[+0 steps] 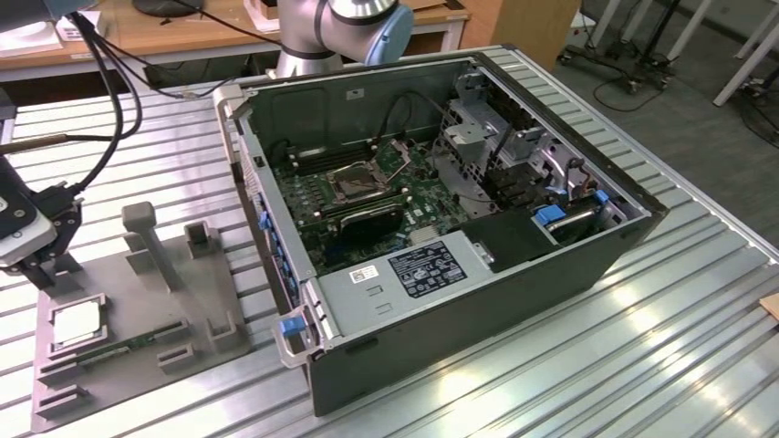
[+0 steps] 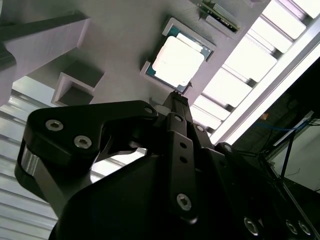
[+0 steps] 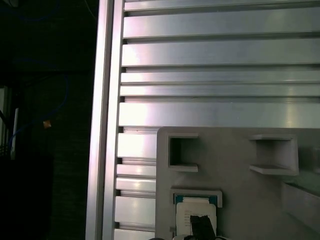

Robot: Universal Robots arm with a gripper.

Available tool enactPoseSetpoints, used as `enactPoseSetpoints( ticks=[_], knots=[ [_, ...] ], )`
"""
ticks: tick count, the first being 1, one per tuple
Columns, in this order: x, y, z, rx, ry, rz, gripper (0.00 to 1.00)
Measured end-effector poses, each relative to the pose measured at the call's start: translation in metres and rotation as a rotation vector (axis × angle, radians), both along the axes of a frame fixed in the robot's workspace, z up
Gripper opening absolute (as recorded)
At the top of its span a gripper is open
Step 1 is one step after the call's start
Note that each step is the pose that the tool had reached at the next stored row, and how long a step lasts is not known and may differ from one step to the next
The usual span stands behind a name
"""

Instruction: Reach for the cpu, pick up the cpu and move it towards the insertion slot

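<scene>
- Ribbed aluminium table (image 1: 681, 301) with long parallel slats; wooden desk (image 1: 182, 36) and grey floor (image 1: 681, 100) behind it.
- One open black computer case (image 1: 487, 301) lying on its side on the table, green circuit board (image 1: 414, 205) facing up.
- One square, shiny-framed, dark-centred insertion slot (image 1: 361, 185) on that board.
- One flat grey plastic tray (image 1: 134, 301) beside the case, at the exterior view's left.
- One small thin square silvery-white cpu (image 2: 177, 61) seated in a tray recess, well apart from the insertion slot.
- One long narrow green memory stick (image 2: 217, 15) in the tray, just beside the cpu.
- One black metal gripper (image 2: 176, 96) poised over the cpu's edge. Open or closed: cannot tell. Contact with the cpu: cannot tell.
</scene>
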State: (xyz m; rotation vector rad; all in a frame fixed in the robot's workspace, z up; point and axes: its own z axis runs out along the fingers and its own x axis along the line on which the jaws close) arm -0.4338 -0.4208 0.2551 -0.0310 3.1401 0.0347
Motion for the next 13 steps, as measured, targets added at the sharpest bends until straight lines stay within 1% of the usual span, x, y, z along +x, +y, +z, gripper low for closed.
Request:
enactPoseSetpoints(
  ticks=[13],
  knots=[
    [-0.0015,0.0,-0.001,-0.0001,0.0,0.0,0.11]
  ],
)
